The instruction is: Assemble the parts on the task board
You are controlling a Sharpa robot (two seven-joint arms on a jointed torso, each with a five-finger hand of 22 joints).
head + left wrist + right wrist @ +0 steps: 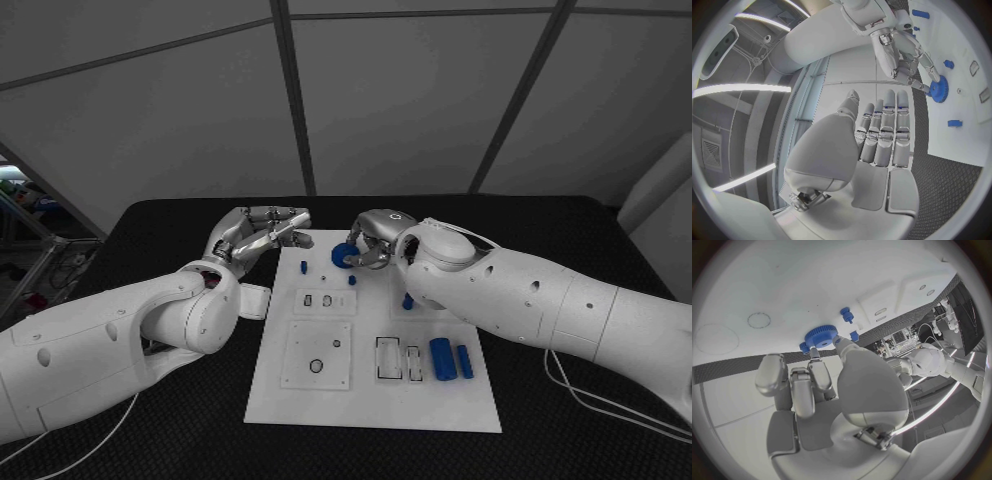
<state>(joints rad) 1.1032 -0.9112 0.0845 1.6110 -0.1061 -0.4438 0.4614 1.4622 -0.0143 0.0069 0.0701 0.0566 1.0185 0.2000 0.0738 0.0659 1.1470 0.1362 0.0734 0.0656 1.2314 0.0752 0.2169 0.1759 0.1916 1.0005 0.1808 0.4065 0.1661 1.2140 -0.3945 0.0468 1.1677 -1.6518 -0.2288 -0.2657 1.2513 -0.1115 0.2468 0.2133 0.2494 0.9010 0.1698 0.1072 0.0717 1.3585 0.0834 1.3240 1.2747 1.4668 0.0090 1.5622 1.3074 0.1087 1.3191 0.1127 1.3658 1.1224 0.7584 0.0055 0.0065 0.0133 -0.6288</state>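
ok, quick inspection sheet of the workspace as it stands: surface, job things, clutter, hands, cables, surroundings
Surface: black table, white task board at its middle.
Job's things: blue gear at the board's far end, in the right hand's fingers; two blue cylinders lying at the board's right side; small blue pegs near the far end.
Clutter: nothing seen.
Hands: right hand grips the gear; left hand holds nothing, fingers extended, beside the board's far left corner.
Cables: thin white cables on the table beneath the right arm.
Surroundings: grey panelled wall behind the table.
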